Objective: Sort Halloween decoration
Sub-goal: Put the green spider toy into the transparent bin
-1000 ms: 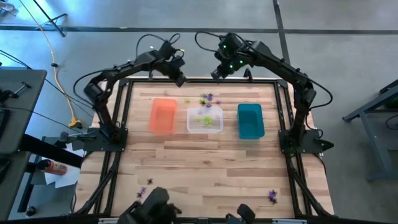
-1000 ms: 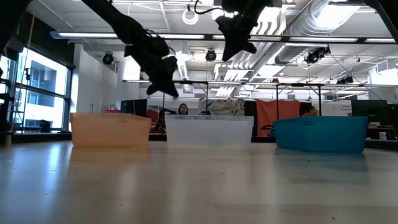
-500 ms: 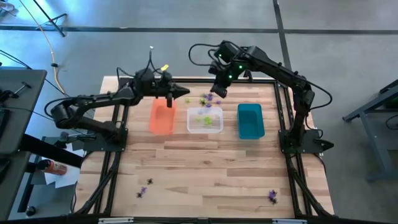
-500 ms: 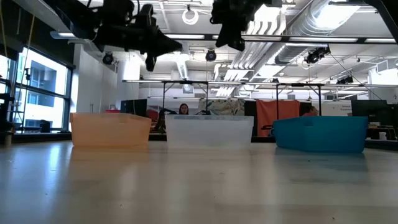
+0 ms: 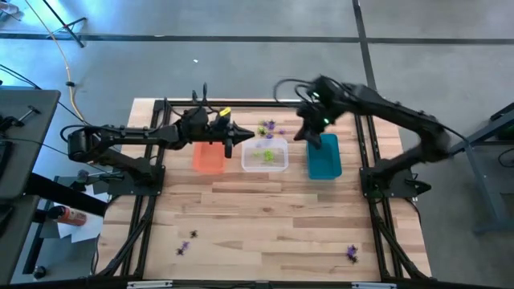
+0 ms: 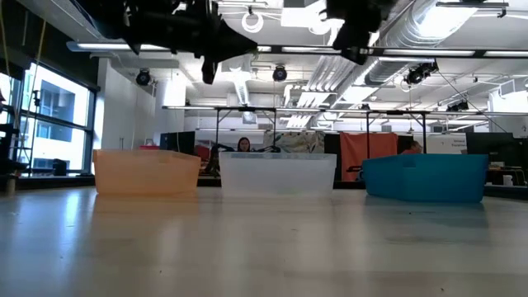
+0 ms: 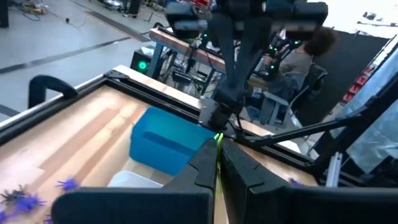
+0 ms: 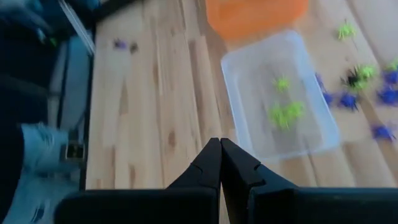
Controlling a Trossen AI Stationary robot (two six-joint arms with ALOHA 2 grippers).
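Both arms swung since a sec ago: left gripper [image 5: 231,136] now over the gap btwn orange bin [image 5: 210,156] and clear bin [image 5: 265,156], fingers pinched shut on a lime sliver; right gripper [image 5: 303,135] shut, nothing seen in it, over teal bin's [image 5: 324,160] 11 o'clock corner. Sorting looks barely begun: some green trinkets [image 8: 285,112] in clear bin, loose cluster [image 5: 269,128] at its 12, strays [image 5: 186,245] near bench's [image 5: 265,209] 6 edge. Plenty of open bench there.
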